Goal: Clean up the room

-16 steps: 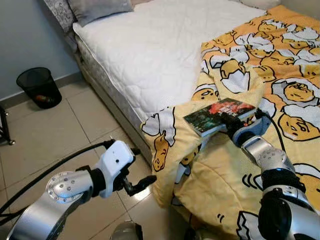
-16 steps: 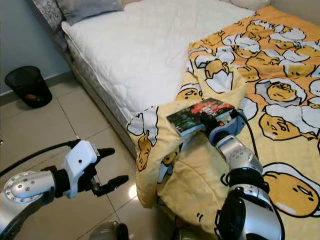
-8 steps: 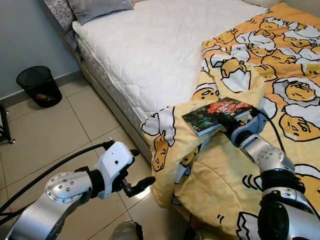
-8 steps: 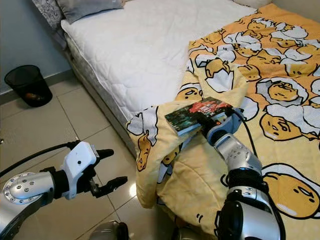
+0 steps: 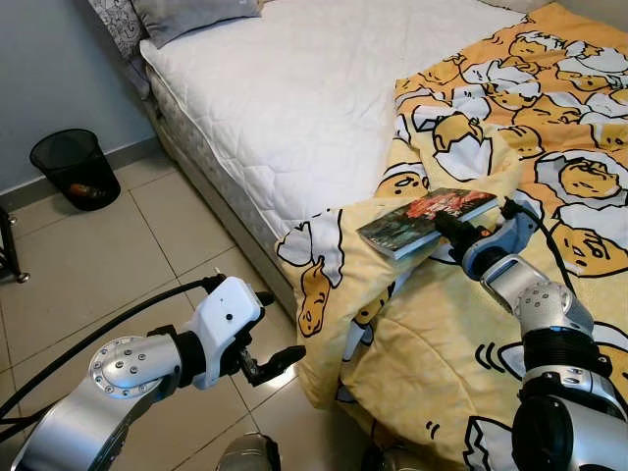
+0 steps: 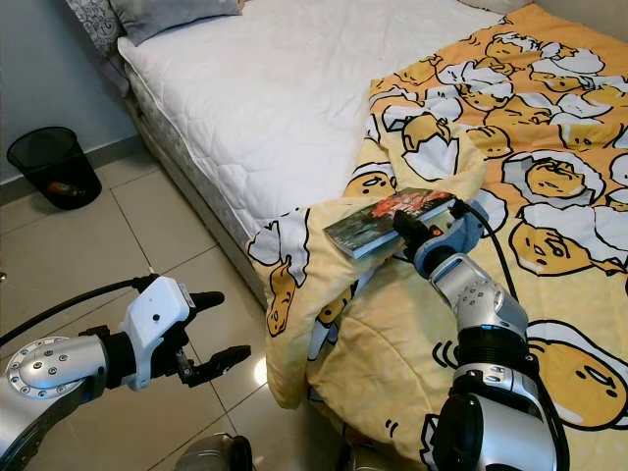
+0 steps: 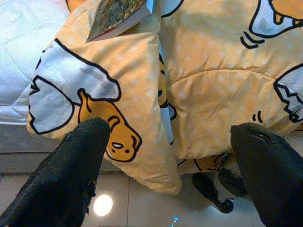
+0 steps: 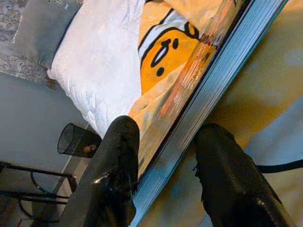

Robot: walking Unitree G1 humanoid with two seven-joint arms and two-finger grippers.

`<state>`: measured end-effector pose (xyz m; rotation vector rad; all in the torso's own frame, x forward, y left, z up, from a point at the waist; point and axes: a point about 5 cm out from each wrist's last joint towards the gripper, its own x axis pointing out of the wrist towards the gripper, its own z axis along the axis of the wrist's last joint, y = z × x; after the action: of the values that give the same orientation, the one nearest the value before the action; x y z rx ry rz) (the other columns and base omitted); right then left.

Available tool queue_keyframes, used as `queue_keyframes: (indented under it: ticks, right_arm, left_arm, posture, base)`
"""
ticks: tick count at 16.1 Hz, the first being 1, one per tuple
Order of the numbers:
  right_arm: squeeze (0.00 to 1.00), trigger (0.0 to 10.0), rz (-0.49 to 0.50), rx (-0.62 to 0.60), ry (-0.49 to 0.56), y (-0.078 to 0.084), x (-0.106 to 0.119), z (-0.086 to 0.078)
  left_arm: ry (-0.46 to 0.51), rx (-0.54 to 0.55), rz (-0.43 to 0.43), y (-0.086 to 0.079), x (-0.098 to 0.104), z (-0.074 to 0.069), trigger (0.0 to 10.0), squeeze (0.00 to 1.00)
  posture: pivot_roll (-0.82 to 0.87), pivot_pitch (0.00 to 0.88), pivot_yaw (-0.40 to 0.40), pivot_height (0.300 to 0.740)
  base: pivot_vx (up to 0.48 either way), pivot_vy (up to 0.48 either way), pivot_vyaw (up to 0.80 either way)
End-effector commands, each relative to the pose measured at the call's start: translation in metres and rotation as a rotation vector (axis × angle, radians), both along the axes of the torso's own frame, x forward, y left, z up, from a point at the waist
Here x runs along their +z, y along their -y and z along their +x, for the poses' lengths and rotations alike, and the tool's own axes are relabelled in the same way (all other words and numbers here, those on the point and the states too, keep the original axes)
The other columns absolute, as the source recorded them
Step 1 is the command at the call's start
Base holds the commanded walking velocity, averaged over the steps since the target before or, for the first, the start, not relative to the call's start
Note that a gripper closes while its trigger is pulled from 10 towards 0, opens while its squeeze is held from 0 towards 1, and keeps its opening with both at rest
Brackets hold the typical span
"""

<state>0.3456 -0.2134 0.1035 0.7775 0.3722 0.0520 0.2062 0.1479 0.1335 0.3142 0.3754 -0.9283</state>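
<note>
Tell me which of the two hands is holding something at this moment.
The right hand, over the yellow blanket, is shut on the book; the left hand hangs open over the floor tiles.

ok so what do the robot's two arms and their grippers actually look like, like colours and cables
Both arms are silver metal with rounded, bolted joints. The left gripper sits on a white block-shaped wrist housing, with a black cable looping back along the arm. The right gripper has a blue-grey wrist housing and a thin black cable. Each gripper has two long black fingers.

A thin book with a dark, red-lettered cover (title unreadable), tilted above the yellow cartoon blanket, near the bed's edge
</note>
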Motion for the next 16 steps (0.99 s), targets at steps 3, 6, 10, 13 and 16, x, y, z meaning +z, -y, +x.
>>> queue_keyframes:
  ticks: [3, 6, 10, 13, 16]
  right_arm:
    - [0.0, 10.0, 0.016, 0.033, 0.008, -0.012, 0.001, 0.003]
    - [0.0, 10.0, 0.052, 0.003, -0.016, -0.028, -0.014, 0.007]
    - [0.0, 10.0, 0.161, -0.112, -0.012, -0.039, -0.015, 0.017]
    - [0.0, 10.0, 0.226, -0.205, -0.034, -0.043, -0.019, 0.02]
    - [0.0, 9.3, 0.182, -0.235, -0.104, -0.055, -0.03, 0.018]
  left_arm:
    - [0.003, -0.009, 0.014, -0.001, 0.0, 0.002, 10.0, 0.42]
    - [0.004, -0.013, 0.012, 0.001, 0.0, 0.003, 10.0, 0.41]
    - [0.006, -0.012, 0.019, -0.001, 0.001, 0.002, 10.0, 0.4]
    - [0.008, -0.01, 0.022, -0.001, 0.001, 0.001, 10.0, 0.4]
    - [0.009, -0.008, 0.024, -0.002, 0.002, 0.0, 10.0, 0.39]
  posture:
    - [0.17, 0.116, 0.033, 0.74]
    - [0.19, 0.118, 0.036, 0.74]
    - [0.2, 0.116, 0.036, 0.74]
    - [0.2, 0.111, 0.032, 0.74]
    - [0.21, 0.115, 0.033, 0.74]
  base:
    - [0.0, 0.0, 0.0]
    - [0.0, 0.0, 0.0]
    - [0.0, 0.0, 0.0]
    - [0.0, 0.0, 0.0]
    - [0.0, 0.0, 0.0]
